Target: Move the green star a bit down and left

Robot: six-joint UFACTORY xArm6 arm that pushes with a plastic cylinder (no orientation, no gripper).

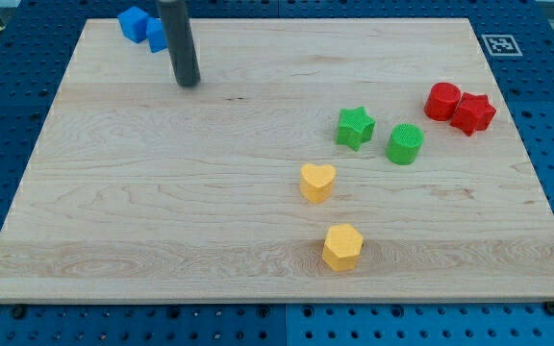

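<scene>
The green star lies on the wooden board, right of the middle. A green round block sits just to its right and slightly lower. My tip rests on the board near the view's top left, far to the left of the green star and above it. It touches no block. Two blue blocks lie just left of the rod at the board's top edge; the right one is partly hidden behind the rod.
A yellow heart lies below and left of the green star. A yellow hexagon lies further down. A red round block and a red star touch near the right edge.
</scene>
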